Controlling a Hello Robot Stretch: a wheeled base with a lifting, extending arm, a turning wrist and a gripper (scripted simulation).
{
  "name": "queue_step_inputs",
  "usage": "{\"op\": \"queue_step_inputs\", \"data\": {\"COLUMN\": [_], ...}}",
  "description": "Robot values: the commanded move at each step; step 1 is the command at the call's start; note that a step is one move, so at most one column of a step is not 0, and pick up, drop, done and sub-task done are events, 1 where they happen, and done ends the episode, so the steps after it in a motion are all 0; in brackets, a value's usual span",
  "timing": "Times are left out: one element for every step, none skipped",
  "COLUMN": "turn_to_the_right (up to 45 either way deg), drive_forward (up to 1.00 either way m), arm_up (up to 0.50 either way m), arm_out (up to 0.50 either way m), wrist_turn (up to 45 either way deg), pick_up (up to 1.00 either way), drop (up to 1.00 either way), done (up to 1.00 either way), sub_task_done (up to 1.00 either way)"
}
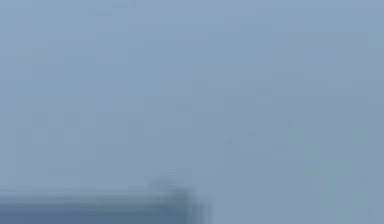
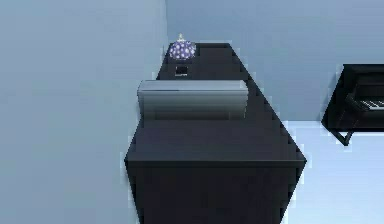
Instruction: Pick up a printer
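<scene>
Pincer state, whether spread or pressed together, cannot be told from these pictures.

Nearest in the arm side view is the dark tabletop (image 2: pixel 215 140), a long block running away beside a pale blue wall (image 2: pixel 70 90); its near end is bare. Across the tabletop's middle, spanning nearly its whole width, sits a grey box (image 2: pixel 192 102) with a lighter top. By its shape it is judged to be the printer. Farther along the tabletop, toward its wall-side edge, lies a small dark thing (image 2: pixel 181 70), and just beyond that, at the tabletop's far end, a purple dotted dome (image 2: pixel 181 48). Well apart from the tabletop, off its open side, stands a black piano (image 2: pixel 362 98).

The step in hand looks like lining up for the reach. To do it well, the base should stop with the arm's line of travel crossing the tabletop at the grey box's middle. The arm should be lifted above the box's top before it extends. The descent should then land squarely on the box, short of the small dark thing behind it.
</scene>
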Motion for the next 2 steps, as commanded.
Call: {"op": "queue_step_inputs", "data": {"turn_to_the_right": [0.0,0.0], "drive_forward": [0.00,0.00], "arm_up": [0.50,0.38], "arm_out": [0.00,0.00], "wrist_turn": [0.0,0.0], "pick_up": [0.00,0.00], "drop": [0.00,0.00], "done": [0.00,0.00], "sub_task_done": [0.00,0.00]}}
